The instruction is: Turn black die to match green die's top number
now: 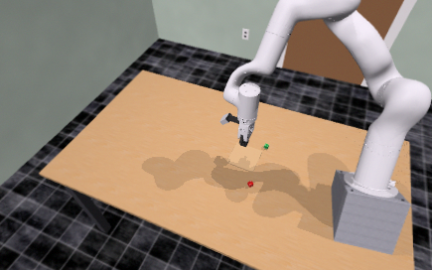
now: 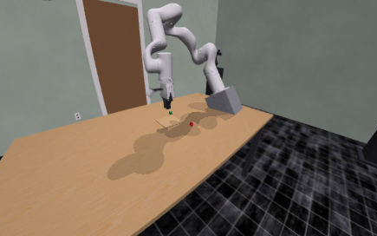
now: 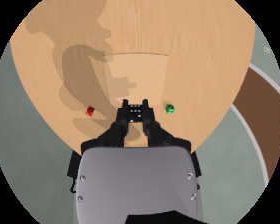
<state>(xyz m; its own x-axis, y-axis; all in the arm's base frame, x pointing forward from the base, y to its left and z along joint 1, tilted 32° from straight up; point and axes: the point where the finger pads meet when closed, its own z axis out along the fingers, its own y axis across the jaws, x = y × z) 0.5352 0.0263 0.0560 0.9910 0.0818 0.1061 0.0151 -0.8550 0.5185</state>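
My gripper (image 1: 243, 143) is shut on the black die and holds it in the air above the far edge of the tan mat (image 1: 246, 157). The die is small and dark between the fingertips, hard to tell apart from them; it also shows in the wrist view (image 3: 135, 110). In the exterior view the gripper (image 2: 167, 105) hangs above the mat (image 2: 168, 121). The green die (image 1: 266, 146) lies on the table just beside the mat's far right corner, and it also shows in the wrist view (image 3: 169, 108). The pips on the dice are too small to read.
A red die (image 1: 249, 184) lies on the table in front of the mat, in the arm's shadow. The grey robot base (image 1: 369, 210) stands at the table's right end.
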